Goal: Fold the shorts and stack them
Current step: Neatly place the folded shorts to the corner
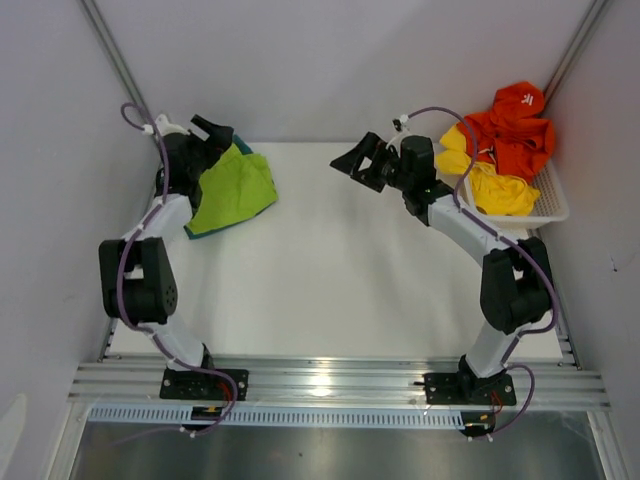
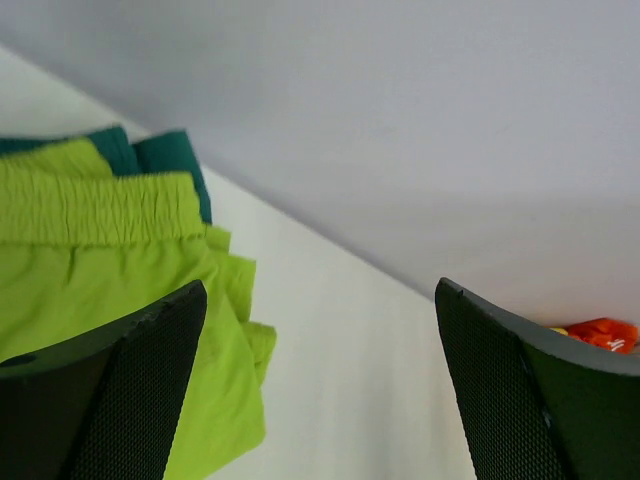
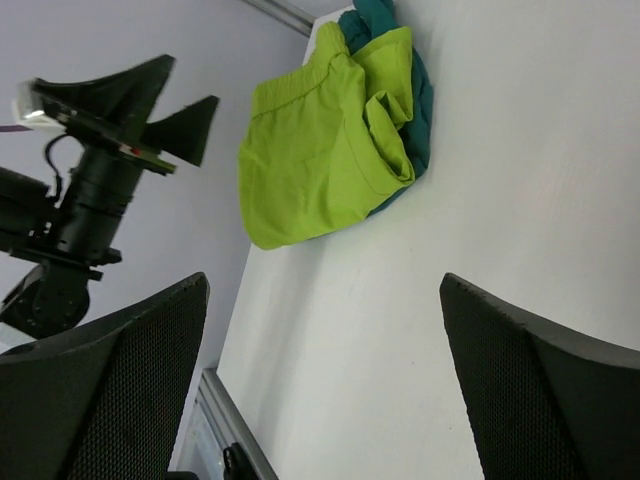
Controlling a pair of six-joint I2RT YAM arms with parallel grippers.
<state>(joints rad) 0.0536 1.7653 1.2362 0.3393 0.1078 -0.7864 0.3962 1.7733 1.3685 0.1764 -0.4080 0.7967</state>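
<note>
Far L, back corner of the table (image 1: 330, 270): left tool (image 1: 195, 130) hangs over the back edge of the shorts pile. Jaws are spread wide w/ nothing btwn them and no cloth gripped. In its wrist view the mesh-faced fingers (image 2: 130, 390) frame wall and white table. Fabric passes under the L finger only; can't tell if that finger touches it.

Just below and R of that tool: lime shorts (image 1: 235, 185), folded into a rough wedge, lie on top of the teal shorts (image 1: 243, 146). Teal shows only as a thin border at the back and along the R/near edge. In the L wrist view the lime ribbed elastic waistband faces the wall, w/ teal peeking out behind it. The stack rests on the table near the L wall, well apart from everything on the R side.

R of centre, toward the back: right tool (image 1: 360, 162) points L toward the stack. Jaws are fully apart, holding nothing. Its wrist view looks across the table at the lime/teal stack, w/ the left tool beside it.

Far R: white basket (image 1: 548, 210) sits at the table's R edge. A yellow garment (image 1: 500, 190) is inside. An orange garment (image 1: 515, 125) is heaped at the back end, spilling over the rim. The R forearm crosses in front of the basket's L side.
</note>
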